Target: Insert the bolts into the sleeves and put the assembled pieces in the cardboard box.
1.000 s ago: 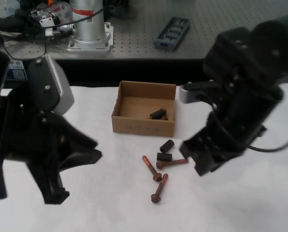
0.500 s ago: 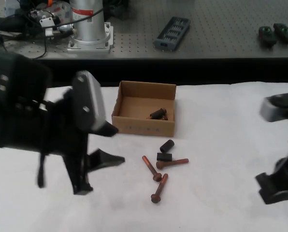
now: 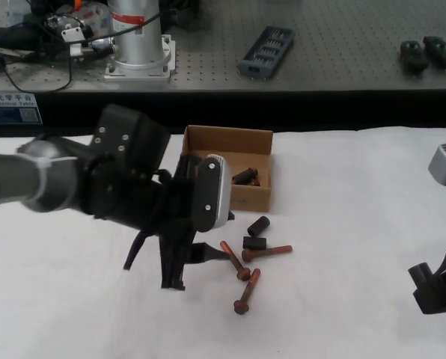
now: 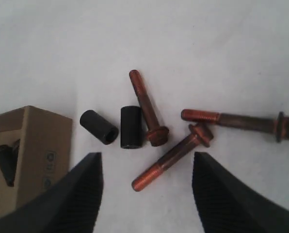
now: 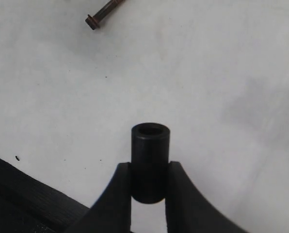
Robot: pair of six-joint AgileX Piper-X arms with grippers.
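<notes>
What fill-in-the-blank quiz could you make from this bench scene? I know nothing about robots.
1. On the white cloth lie ___ loose copper-coloured bolts.
2. The right arm's jaws are shut on a black ___.
3. The left arm's jaws, near the bolts, stand ___.
4. One dark piece lies ___ the cardboard box.
Missing words: three; sleeve; open; inside.
</notes>
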